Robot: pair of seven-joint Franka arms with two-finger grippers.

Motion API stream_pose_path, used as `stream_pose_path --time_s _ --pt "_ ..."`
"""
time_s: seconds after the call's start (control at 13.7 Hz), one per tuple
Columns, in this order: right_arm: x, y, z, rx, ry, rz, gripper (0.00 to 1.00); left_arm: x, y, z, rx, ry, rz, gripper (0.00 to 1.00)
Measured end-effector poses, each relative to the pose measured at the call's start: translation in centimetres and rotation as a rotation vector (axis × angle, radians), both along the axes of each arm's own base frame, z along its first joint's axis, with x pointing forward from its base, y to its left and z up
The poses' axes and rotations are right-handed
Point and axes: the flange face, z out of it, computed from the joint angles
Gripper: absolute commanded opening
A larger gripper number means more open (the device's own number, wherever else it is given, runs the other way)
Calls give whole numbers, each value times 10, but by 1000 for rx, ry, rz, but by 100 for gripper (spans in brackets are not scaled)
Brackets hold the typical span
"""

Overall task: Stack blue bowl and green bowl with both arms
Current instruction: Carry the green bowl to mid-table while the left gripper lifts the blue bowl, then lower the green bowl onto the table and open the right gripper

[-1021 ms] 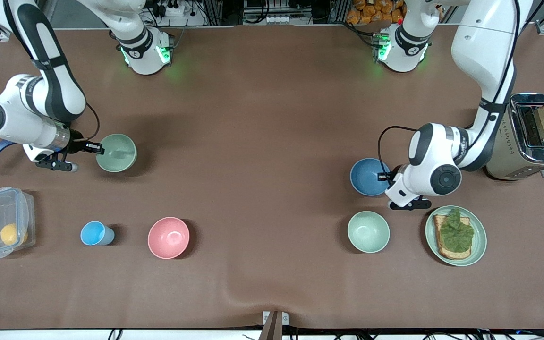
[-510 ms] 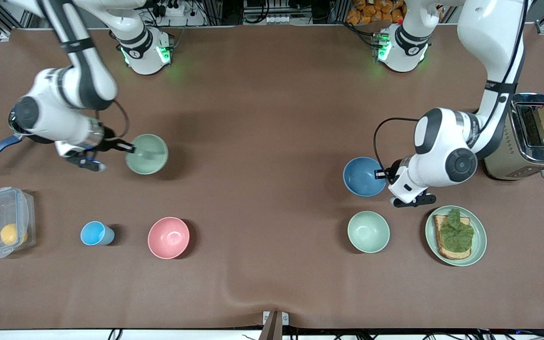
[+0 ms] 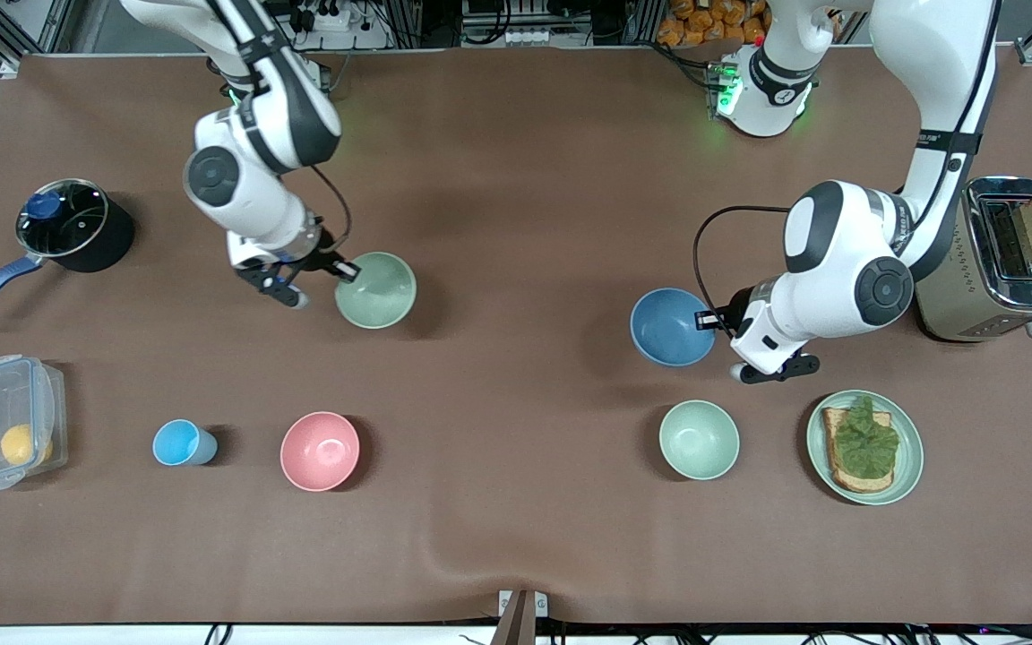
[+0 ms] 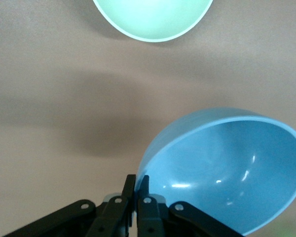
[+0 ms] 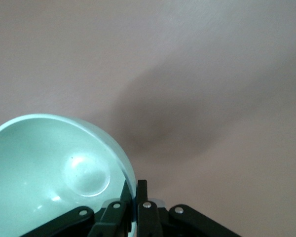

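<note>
The blue bowl (image 3: pixel 668 328) hangs tilted in the air over the table, held by its rim in my left gripper (image 3: pixel 707 321), which is shut on it. In the left wrist view the blue bowl (image 4: pixel 227 168) has its rim pinched in the left gripper (image 4: pixel 137 185). The sage green bowl (image 3: pixel 376 290) is held by its rim in my right gripper (image 3: pixel 346 269), shut on it, above the table toward the right arm's end. It also shows in the right wrist view (image 5: pixel 54 173), rim pinched in the right gripper (image 5: pixel 133 190).
A paler mint bowl (image 3: pixel 699 439) and a plate (image 3: pixel 816 421) with toast and lettuce sit nearer the front camera than the blue bowl. A toaster (image 3: pixel 1009 260) stands at the left arm's end. A pink bowl (image 3: pixel 320 451), light-blue cup (image 3: pixel 180 442), clear box (image 3: pixel 5 419) and black pot (image 3: pixel 77 224) are toward the right arm's end.
The right arm has carried the green bowl toward the table's middle, uncovering the pot. The left arm has shifted the blue bowl a little toward the middle.
</note>
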Motion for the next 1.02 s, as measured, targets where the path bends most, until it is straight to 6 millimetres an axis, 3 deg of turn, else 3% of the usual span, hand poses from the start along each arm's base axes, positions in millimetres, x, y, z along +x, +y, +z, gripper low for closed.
stream_pose_path --time_s 0.22,0.44,0.58,1.02 --pt "-7 63 -7 7 -7 -78 0 -1 -5 4 -15 1 10 0" --pt "-19 116 -32 12 -11 -133 0 -1 -7 6 -20 1 17 0" --pt "-23 133 -47 3 -2 -154 0 0 -6 6 -20 1 23 0" --pt "-35 159 -77 -3 -34 -206 0 1 -2 6 -19 1 33 0"
